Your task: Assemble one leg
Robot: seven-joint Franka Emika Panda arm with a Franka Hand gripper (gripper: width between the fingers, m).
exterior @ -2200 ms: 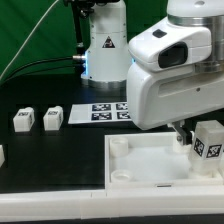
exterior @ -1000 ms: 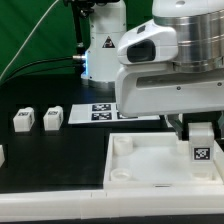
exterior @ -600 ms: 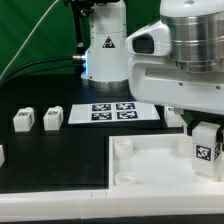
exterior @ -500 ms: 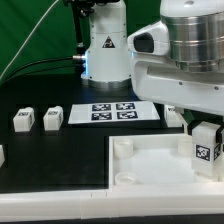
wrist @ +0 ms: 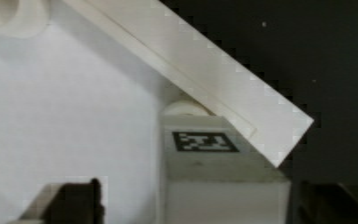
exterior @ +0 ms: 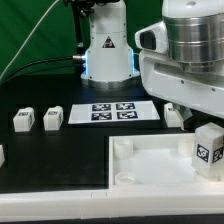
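The fingers (wrist: 73, 203) stand spread and released, gripping nothing. In the wrist view they flank the leg (wrist: 220, 185), one just beside its flank and the other with clear space between. That uneven gap is the first risk: if the arm drifts sideways as it moves, the closer finger could catch the leg and tip it or drag it off its seat. The second risk is the seat itself (neither view shows whether the leg is fully home in a socket). A leg that only rests there would likely wobble or fall at a light knock, and an off-centre re-grasp could skew it.

The leg is a small white blocky peg, standing upright, with a black-and-white square marker on the face toward the exterior camera. It stands on the white tray-shaped piece (exterior: 150, 165) at the end on the exterior view's right, close by the raised rim, though the frame edge hides which corner. The tray-shaped piece lies on the dark worktop (exterior: 60, 150). The marker board (exterior: 105, 111) lies farther back, well apart from the leg.
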